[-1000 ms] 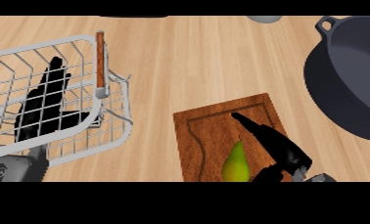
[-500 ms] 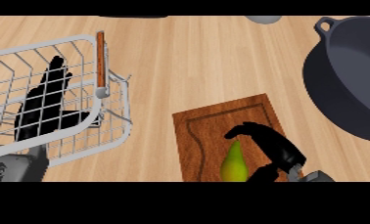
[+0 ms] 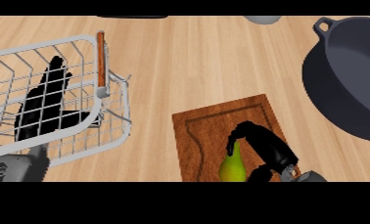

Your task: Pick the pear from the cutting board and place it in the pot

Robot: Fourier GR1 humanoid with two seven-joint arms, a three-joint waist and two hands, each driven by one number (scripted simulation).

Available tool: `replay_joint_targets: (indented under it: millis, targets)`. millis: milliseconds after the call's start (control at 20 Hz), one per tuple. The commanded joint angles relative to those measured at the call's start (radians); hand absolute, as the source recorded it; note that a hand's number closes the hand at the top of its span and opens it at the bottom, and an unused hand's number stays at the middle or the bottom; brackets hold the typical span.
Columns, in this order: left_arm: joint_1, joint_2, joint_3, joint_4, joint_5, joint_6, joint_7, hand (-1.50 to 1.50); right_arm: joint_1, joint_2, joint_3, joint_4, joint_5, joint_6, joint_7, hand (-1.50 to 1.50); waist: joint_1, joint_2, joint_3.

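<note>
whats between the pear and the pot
In the head view: the right hand, curled round the pear, then the right part of the board and a bare strip of counter before the pot.

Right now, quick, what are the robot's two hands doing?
Left hand: open, resting at the left, seen through the wire basket.
Right hand: curled round the pear on the cutting board.

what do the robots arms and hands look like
Both hands are black and glossy, with slim fingers and a thumb. The right hand, by the pear, joins a grey wrist at the lower edge. The left hand shows as a black shape through the wire basket, with grey forearm below it. No cables or markings show.
</note>
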Motion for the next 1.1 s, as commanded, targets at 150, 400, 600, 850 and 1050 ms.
replay_joint_targets:
  millis: [150, 400, 600, 850, 1050]
  targets:
    - [-0.021, -0.003, 0.043, -0.052, 0.024, -0.019, -0.035, 0.00, 0.131, -0.179, 0.084, -0.153, 0.071, 0.060, -0.191, 1.50, -0.024, -0.012, 0.027]
    - [0.001, 0.002, 0.049, -0.027, 0.003, 0.006, -0.035, 0.00, 0.186, -0.462, 0.209, -0.353, 0.248, 0.072, -0.472, 1.50, -0.075, -0.041, 0.028]
    - [0.057, -0.007, 0.068, -0.048, 0.021, -0.002, -0.063, 0.00, 0.343, -0.656, 0.056, -0.479, 0.198, -0.075, -0.672, 1.50, -0.096, -0.031, 0.029]
    - [0.052, 0.028, 0.115, -0.060, 0.035, -0.001, -0.047, 0.00, 0.443, -0.626, -0.220, -0.507, -0.069, -0.213, -0.765, 1.50, -0.127, -0.027, 0.031]
    - [0.085, 0.013, 0.090, -0.082, 0.027, -0.009, -0.053, 0.00, 0.475, -0.605, -0.440, -0.489, -0.277, -0.249, -0.839, 1.50, -0.119, -0.025, 0.031]
